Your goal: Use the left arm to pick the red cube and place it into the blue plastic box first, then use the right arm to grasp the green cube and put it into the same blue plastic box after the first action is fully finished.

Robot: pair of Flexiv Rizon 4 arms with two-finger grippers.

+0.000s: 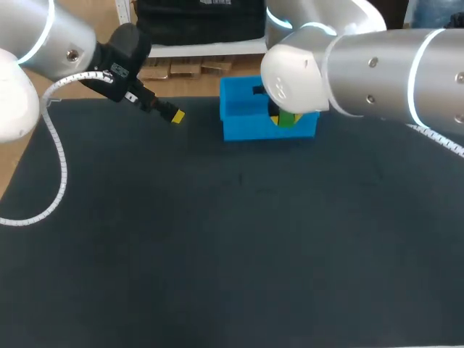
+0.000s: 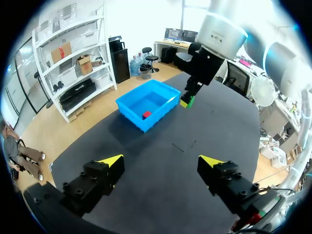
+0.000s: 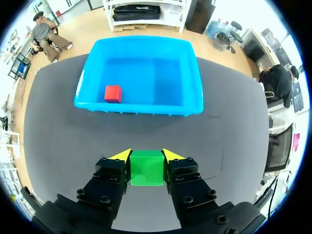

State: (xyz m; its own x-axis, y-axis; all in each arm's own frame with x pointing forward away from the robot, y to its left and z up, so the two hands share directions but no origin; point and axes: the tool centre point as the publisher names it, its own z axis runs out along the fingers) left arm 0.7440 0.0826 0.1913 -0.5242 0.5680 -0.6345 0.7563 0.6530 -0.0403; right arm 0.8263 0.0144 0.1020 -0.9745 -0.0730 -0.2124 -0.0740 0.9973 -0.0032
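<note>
The blue plastic box (image 1: 239,109) stands at the table's far middle, and the red cube (image 3: 112,93) lies inside it near one end wall (image 2: 146,114). My right gripper (image 3: 146,157) is shut on the green cube (image 3: 146,167), held above the table just short of the box's (image 3: 141,105) near wall. From the left wrist view the box (image 2: 131,108) lies ahead, with the right gripper (image 2: 186,102) and green cube (image 2: 188,101) hanging beside it. In the head view the cube (image 1: 287,119) peeks out under the right arm. My left gripper (image 2: 161,160) is open and empty, raised at the far left (image 1: 171,114).
Dark table mat (image 1: 232,246) spreads wide in front of the box. The right arm's bulky wrist (image 1: 297,76) covers part of the box from above. The mat's left edge (image 1: 22,163) runs beside the left arm's white cable (image 1: 61,170).
</note>
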